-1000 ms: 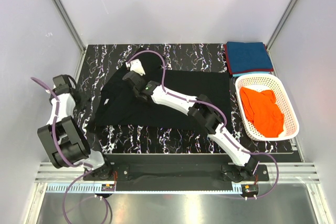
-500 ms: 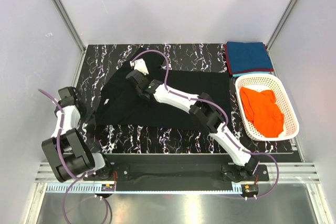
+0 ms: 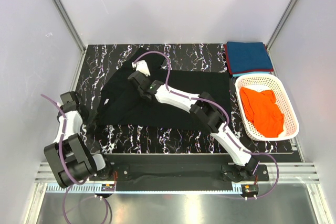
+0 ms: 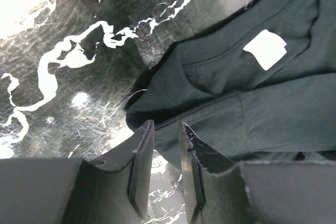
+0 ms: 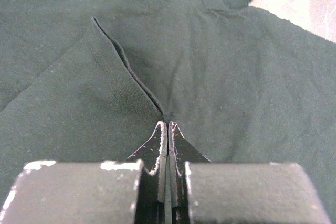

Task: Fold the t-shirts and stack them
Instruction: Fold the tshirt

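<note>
A black t-shirt (image 3: 210, 85) lies spread across the middle of the dark marbled surface (image 3: 184, 53), its body flat toward 3 o'clock and its 9 o'clock side bunched into loose folds. The right arm (image 3: 178, 98) reaches diagonally over it toward 11 o'clock. In the right wrist view its end effector (image 5: 167, 124) has both fingers pressed together with no gap, and a raised crease of the black fabric (image 5: 236, 77) runs straight into the tips, so it appears to pinch a fold of that shirt. The left arm (image 3: 70, 124) is bent low at 8 o'clock, by the shirt's near-left edge. In the left wrist view its end effector (image 4: 163, 125) stands narrowly parted, the tips just over a hem of the black cloth (image 4: 273, 103) where it meets the bare surface; whether any fabric sits between the fingers cannot be told. A white label (image 4: 265, 49) shows on the shirt farther up that view. At 1 o'clock, in the far right corner, a teal-blue t-shirt (image 3: 249, 56) lies folded square on top of a dark red t-shirt (image 3: 229, 62), of which only a thin edge shows. Just near of that stack, at 3 o'clock, a white lattice basket (image 3: 290, 113) holds a crumpled orange t-shirt (image 3: 261, 109).
</note>
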### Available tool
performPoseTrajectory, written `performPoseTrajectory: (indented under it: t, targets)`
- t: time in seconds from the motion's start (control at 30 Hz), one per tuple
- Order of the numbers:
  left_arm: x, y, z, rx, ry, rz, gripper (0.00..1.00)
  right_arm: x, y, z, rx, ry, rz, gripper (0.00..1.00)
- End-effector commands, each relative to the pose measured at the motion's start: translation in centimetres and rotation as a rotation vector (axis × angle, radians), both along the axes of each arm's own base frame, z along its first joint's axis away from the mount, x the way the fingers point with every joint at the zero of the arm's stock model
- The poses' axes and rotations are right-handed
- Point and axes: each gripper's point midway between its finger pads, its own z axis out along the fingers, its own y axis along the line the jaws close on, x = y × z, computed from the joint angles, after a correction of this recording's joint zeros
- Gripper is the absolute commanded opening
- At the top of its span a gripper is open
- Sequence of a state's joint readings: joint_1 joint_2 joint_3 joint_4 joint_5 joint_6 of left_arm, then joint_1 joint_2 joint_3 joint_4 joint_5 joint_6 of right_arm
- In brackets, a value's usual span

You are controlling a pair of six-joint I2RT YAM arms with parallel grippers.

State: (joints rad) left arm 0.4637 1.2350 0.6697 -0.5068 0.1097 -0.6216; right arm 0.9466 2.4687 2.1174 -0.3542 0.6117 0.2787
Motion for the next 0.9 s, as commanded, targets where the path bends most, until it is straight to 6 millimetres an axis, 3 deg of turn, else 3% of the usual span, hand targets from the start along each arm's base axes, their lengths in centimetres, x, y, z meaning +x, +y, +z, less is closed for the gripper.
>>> performPoseTrajectory:
  t: [0.0,0.27,0.6,0.87]
  targets:
    - [0.9,-0.3,0.9,0.006,-0.078,-0.025,0.31,1.1,-0.3,5.7,0.115,-0.071,-0.041,0.00]
    - [0.9,-1.0,2.1,0.065,-0.172,-0.053,0.50,1.2,-1.1,5.1,0.103,-0.067,-0.065,0.00]
    - [1.0,-2.5,-0.5,-0.001,-0.113,-0.066,0.50,1.2,-2.4,4.8,0.105,-0.065,-0.119,0.00]
    - [1.3,-1.8,0.5,0.082,-0.130,-0.075,0.50,1.3,-3.2,4.3,0.099,-0.060,-0.144,0.00]
